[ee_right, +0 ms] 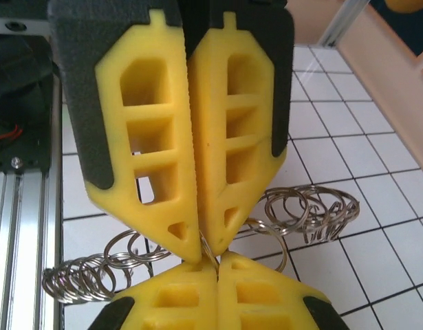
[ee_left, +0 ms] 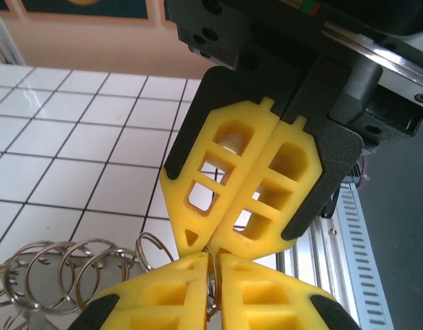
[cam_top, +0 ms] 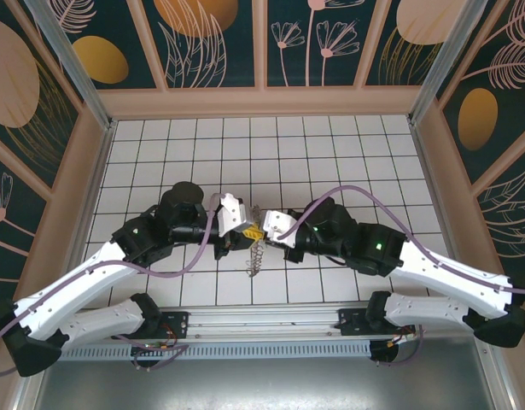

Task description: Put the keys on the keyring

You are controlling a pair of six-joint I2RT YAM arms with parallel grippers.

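Silvery wire keyring [cam_top: 255, 254] sits mid-frame in the top view, trailing toward the tabletop [cam_top: 330, 154], left hand [cam_top: 248, 231] opening and right hand [cam_top: 264, 231] clamped tip-to-tip on it; I'd judge it light, springy, slippery, so pinch one coil's edge.

In the top view the left gripper [cam_top: 248, 231] and right gripper [cam_top: 265, 227] met tip to tip, and silvery coiled wire rings hung between them. Each wrist view cut its own fingers [ee_left: 163, 302] off at the bottom edge. The rings [ee_left: 53, 275] ran behind those fingers and past the left edge.
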